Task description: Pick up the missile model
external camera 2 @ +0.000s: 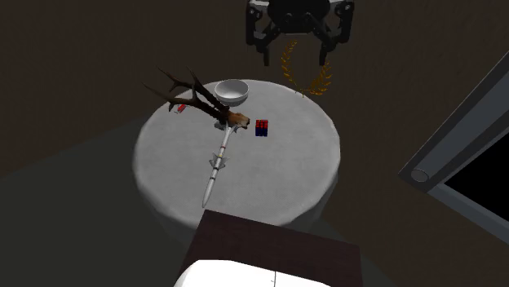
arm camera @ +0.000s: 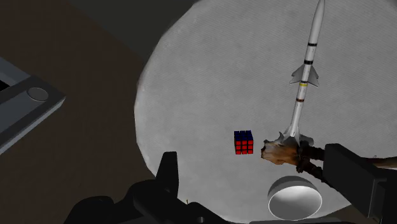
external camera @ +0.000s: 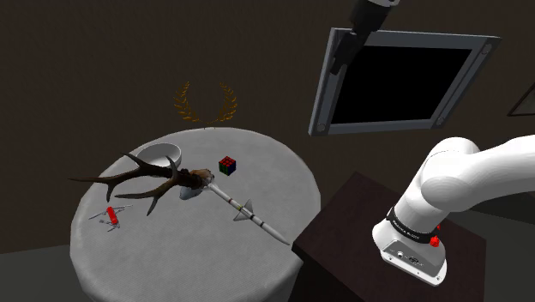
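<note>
So far nothing is done: the gripper (external camera 2: 294,57) hangs open and empty (well above the table (external camera 2: 285,167)), and the white missile model (arm camera: 306,75) below awaits grasping.

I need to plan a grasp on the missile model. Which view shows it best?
The wrist view: the missile model shows full length, its fins and bands clear. The shoulder and second exterior views also show it whole, but as a thin white sliver ending at the antlers.
</note>
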